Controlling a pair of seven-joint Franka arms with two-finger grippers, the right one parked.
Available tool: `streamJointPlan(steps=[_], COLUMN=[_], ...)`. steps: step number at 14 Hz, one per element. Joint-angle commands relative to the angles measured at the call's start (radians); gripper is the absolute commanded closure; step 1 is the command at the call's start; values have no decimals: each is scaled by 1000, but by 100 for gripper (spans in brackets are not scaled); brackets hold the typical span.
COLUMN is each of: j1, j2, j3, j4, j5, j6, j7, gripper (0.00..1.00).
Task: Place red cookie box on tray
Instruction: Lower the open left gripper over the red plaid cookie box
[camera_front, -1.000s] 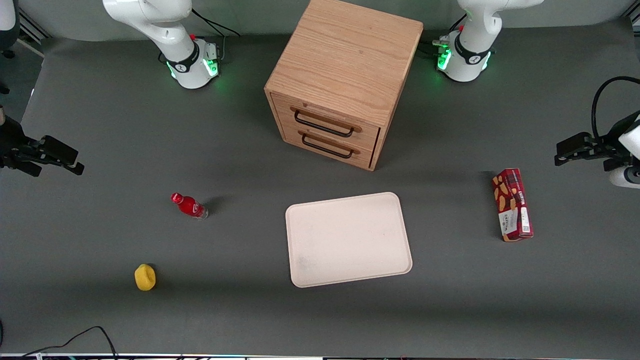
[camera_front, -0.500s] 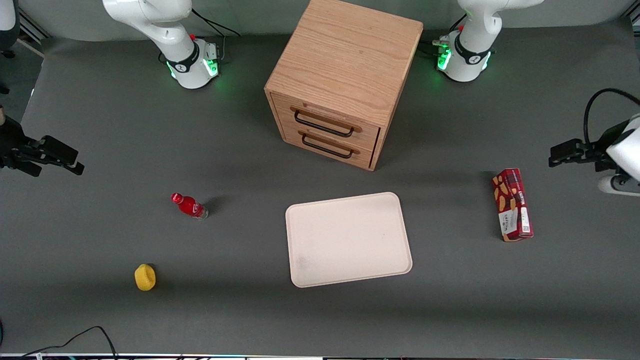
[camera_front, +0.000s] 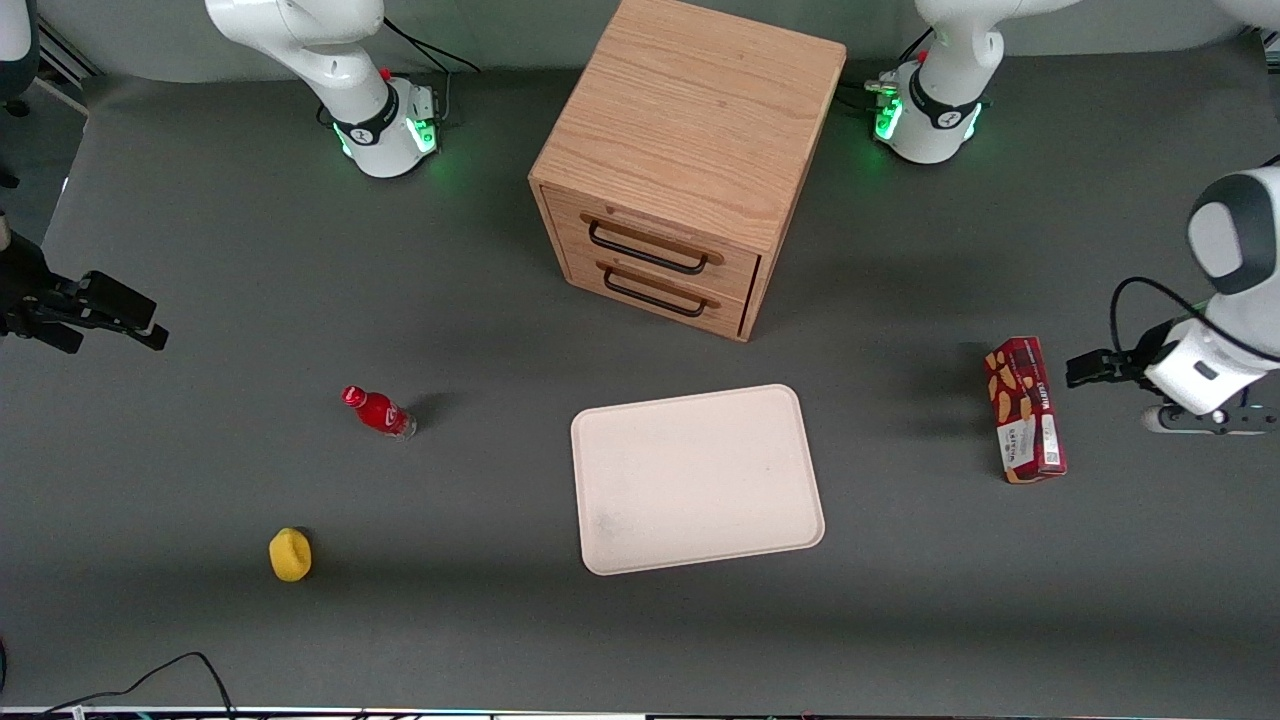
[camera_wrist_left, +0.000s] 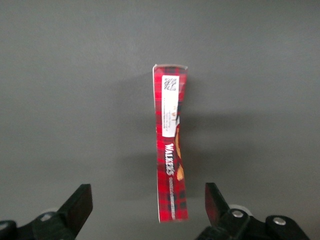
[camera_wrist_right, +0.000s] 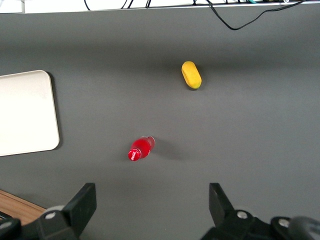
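The red cookie box (camera_front: 1025, 410) lies on the grey table toward the working arm's end, apart from the tray (camera_front: 697, 478). The tray is cream-white, flat and bare, in front of the drawer cabinet; its corner also shows in the right wrist view (camera_wrist_right: 25, 112). My left gripper (camera_front: 1078, 369) hangs open beside the box, a little toward the working arm's end of it and not touching it. In the left wrist view the box (camera_wrist_left: 171, 150) shows its narrow tartan side, with one end reaching between the spread fingers of the gripper (camera_wrist_left: 147, 200).
A wooden two-drawer cabinet (camera_front: 690, 150) stands farther from the camera than the tray. A small red bottle (camera_front: 378, 411) and a yellow object (camera_front: 290, 554) lie toward the parked arm's end. A black cable (camera_front: 180, 670) lies at the table's near edge.
My left gripper has moved closer to the cookie box and down toward the table, and the arm has turned over it. The box and tray have not moved.
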Motion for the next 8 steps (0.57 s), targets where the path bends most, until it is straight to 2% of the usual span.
streamJointPlan(steps=[1,4,5,7,8], j1=[-1,-7,-10,-13,-13], j2=[57,146,162,164,164], j3=[-6,-7,-7,-9,-10], j4=[-36,-74,-82,-100,-100], j5=[0,2,2,2,0], j6=[101,297,338,354,353], j7=[10,12,10,10,10], gripper=[0,0,3,46,72])
